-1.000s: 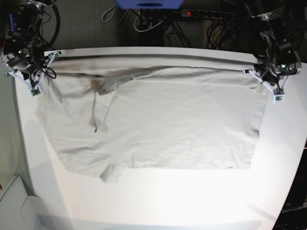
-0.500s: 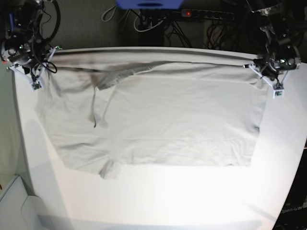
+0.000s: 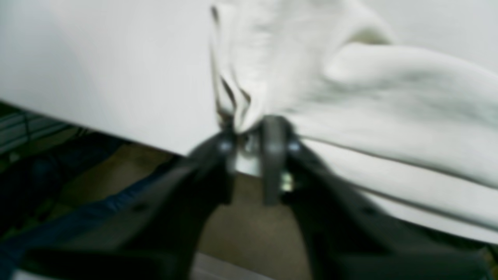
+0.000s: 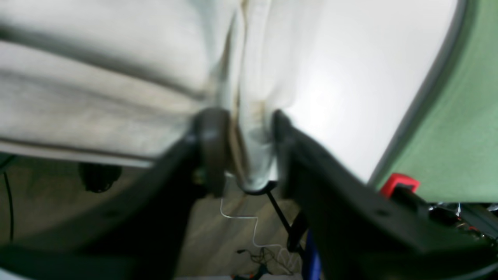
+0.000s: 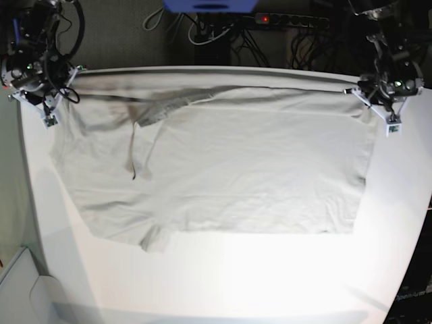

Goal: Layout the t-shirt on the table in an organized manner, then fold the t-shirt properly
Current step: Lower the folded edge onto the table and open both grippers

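Observation:
The pale t-shirt [image 5: 223,162] lies spread out and mostly flat on the white table [image 5: 236,277], with its collar area wrinkled at the far left. My left gripper [image 5: 387,116] is at the shirt's far right corner. In the left wrist view its jaws [image 3: 249,136] stand slightly apart, with the bunched t-shirt [image 3: 369,97] corner still between the tips. My right gripper [image 5: 47,111] is at the far left corner. Its jaws [image 4: 245,144] are clearly parted, and a fold of the t-shirt [image 4: 97,77] hangs loosely between them, past the table's edge.
Behind the table's far edge lie a power strip [image 5: 283,20] with a red light and tangled cables. A blue object [image 5: 209,5] sits at the top centre. A green surface [image 4: 459,116] borders the table on the right arm's side.
Both grippers have drawn the shirt's far edge back toward the table's far edge. Their jaws, shut on the cloth before, now stand parted.

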